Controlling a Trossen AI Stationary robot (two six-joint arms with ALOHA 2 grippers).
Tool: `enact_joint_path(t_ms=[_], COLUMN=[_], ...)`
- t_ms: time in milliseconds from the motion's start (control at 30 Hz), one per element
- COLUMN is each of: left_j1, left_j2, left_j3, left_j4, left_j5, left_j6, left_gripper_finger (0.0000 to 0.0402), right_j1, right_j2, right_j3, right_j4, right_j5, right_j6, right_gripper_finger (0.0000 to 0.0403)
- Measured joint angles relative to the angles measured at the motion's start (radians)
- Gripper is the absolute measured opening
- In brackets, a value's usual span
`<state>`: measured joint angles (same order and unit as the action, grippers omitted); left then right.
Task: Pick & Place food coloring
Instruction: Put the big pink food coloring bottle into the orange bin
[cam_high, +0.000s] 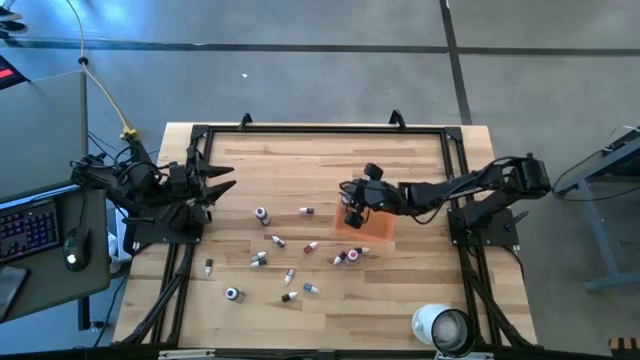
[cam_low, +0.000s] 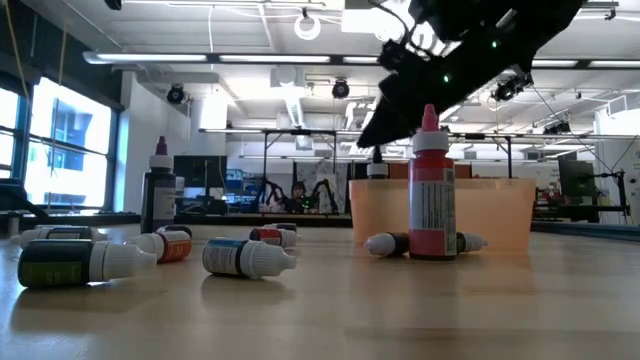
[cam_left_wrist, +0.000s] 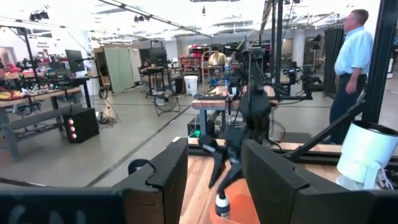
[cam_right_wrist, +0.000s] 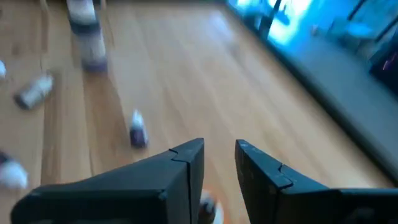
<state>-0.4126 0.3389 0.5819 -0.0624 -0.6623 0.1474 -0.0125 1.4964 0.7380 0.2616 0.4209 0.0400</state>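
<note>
Several tiny food coloring bottles lie scattered on the wooden table, and a red one stands upright in front of the orange tray. My right gripper hangs over the tray's left end, open, pointing slantwise down. One white-capped bottle stands in the tray just under its parted fingers. Nothing sits between the fingertips in the right wrist view. My left gripper waits open at the table's far left.
A large white bucket stands near the table's front right corner. A dark bottle stands upright at the left. A black frame runs along the table's edges. A person stands in the room beyond.
</note>
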Motion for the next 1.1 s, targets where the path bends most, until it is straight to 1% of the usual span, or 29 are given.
enact_joint_path(t_ms=[133, 200, 267, 333, 433, 500, 533, 600, 633, 767, 933, 1033, 1100], left_j1=[0.000, 0.000, 0.000, 0.000, 0.000, 0.000, 0.000, 0.000, 0.000, 0.000, 0.000, 0.000, 0.000], left_j2=[0.000, 0.000, 0.000, 0.000, 0.000, 0.000, 0.000, 0.000, 0.000, 0.000, 0.000, 0.000, 0.000], left_j3=[0.000, 0.000, 0.000, 0.000, 0.000, 0.000, 0.000, 0.000, 0.000, 0.000, 0.000, 0.000, 0.000], left_j4=[0.000, 0.000, 0.000, 0.000, 0.001, 0.000, 0.001, 0.000, 0.000, 0.000, 0.000, 0.000, 0.000], left_j5=[0.000, 0.000, 0.000, 0.000, 0.000, 0.000, 0.000, 0.000, 0.000, 0.000, 0.000, 0.000, 0.000], left_j6=[0.000, 0.000, 0.000, 0.000, 0.000, 0.000, 0.000, 0.000, 0.000, 0.000, 0.000, 0.000, 0.000], left_gripper_finger=[0.0149, 0.0149, 0.0149, 0.0149, 0.0149, 0.0149, 0.0149, 0.0149, 0.0149, 0.0149, 0.0149, 0.0149, 0.0149], right_j1=[0.015, 0.030, 0.050, 0.075, 0.121, 0.160, 0.182, 0.225, 0.244, 0.298, 0.318, 0.316, 0.315], right_j2=[-0.089, -0.147, -0.203, -0.238, -0.255, -0.252, -0.247, -0.232, -0.226, -0.185, -0.104, -0.068, -0.057], right_j3=[0.000, 0.000, 0.001, 0.001, 0.001, 0.001, 0.001, 0.001, 0.001, 0.000, 0.000, 0.004, 0.002], right_j4=[0.065, 0.060, 0.048, 0.031, 0.007, -0.015, -0.033, -0.085, -0.112, -0.177, -0.180, -0.176, -0.185], right_j5=[-0.009, -0.065, -0.172, -0.305, -0.487, -0.570, -0.591, -0.595, -0.578, -0.465, -0.418, -0.361, -0.330], right_j6=[-0.062, -0.064, -0.040, 0.010, 0.089, 0.122, 0.136, 0.141, 0.136, 0.117, 0.114, 0.110, 0.074], right_gripper_finger=[0.0086, 0.0087, 0.0087, 0.0087, 0.0087, 0.0087, 0.0087, 0.0087, 0.0087, 0.0087, 0.0087, 0.0087, 0.0087])
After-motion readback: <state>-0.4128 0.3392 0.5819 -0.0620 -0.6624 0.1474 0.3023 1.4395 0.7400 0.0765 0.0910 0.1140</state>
